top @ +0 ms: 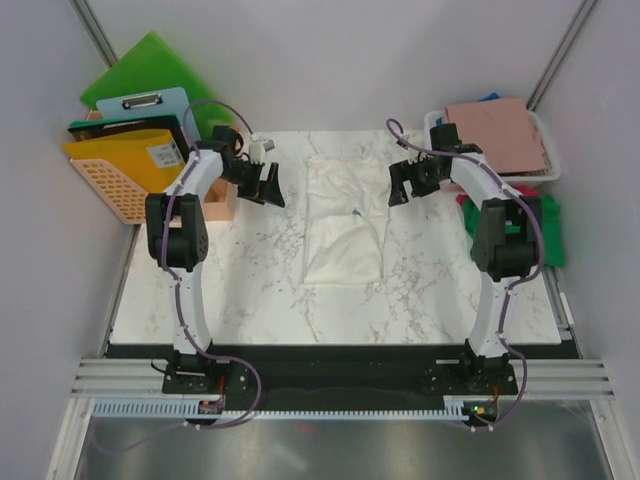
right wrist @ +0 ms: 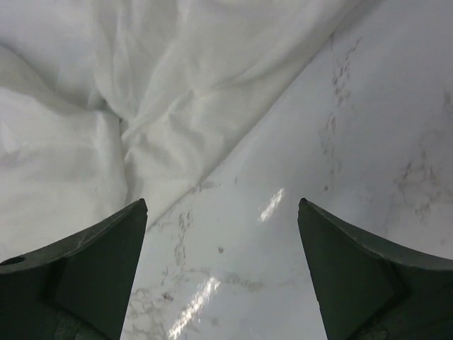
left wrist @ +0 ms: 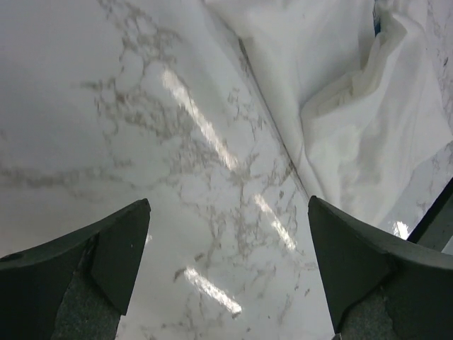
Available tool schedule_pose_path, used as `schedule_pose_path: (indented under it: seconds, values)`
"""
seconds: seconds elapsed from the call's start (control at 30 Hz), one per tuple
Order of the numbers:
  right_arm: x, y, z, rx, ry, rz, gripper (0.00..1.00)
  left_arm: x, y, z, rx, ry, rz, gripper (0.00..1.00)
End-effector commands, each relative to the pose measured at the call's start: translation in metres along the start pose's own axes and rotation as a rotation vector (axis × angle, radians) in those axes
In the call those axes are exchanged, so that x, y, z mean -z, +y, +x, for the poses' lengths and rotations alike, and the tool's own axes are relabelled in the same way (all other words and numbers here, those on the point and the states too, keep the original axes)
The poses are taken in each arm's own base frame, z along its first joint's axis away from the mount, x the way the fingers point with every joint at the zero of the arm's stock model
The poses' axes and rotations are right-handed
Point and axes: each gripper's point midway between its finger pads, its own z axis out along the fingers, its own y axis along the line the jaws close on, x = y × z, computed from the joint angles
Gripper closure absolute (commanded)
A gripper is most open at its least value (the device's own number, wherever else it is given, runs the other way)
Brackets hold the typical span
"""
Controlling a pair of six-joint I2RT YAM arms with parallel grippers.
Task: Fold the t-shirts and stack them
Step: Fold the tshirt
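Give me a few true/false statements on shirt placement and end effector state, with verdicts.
1. The white t-shirt lies mid-table between both end effectors. True.
2. The left end effector is shut on the white t-shirt. False: it is open and empty, over bare table beside the shirt.
3. A pink t-shirt lies on top of the white basket at the far right. True.
4. The right end effector grips the green t-shirt. False: it is open and empty at the white t-shirt's edge; the green t-shirt lies at the table's right edge.

The marble table (top: 250, 290) bears a cream-white t-shirt (top: 345, 225) mid-surface and a green t-shirt (top: 553, 235) at its right edge
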Motion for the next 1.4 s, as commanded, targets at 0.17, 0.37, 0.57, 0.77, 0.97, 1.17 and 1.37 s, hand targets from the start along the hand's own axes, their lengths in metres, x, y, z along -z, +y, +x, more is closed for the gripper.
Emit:
schedule_pose_path:
  seconds: [0.17,0.37,0.57,0.77,0.97,1.17,1.37]
  values:
    - [0.082,0.143,0.06,0.584,0.011,-0.013,0.04,0.179,-0.069,-0.028,-0.302,-0.415,-0.452,0.0]
    - [0.07,0.197,0.076,0.805,-0.014,-0.04,0.06,0.259,-0.089,-0.018,-0.326,-0.612,-0.716,0.0]
    - [0.022,0.199,0.11,0.911,0.126,-0.035,0.07,0.269,-0.07,0.027,-0.285,-0.555,-0.841,0.0]
    - [-0.003,0.231,0.115,1.009,0.135,-0.054,0.08,0.288,-0.061,0.066,-0.215,-0.576,-0.945,0.0]
    - [-0.018,0.243,0.132,1.055,0.168,-0.071,0.09,0.293,-0.052,0.085,-0.211,-0.541,-1.004,0.0]
    - [-0.039,0.236,0.151,1.05,0.21,-0.079,0.12,0.298,-0.049,0.083,-0.191,-0.554,-1.016,0.0]
    - [-0.047,0.233,0.163,1.03,0.238,-0.098,0.24,0.303,-0.05,0.081,-0.201,-0.559,-1.024,0.0]
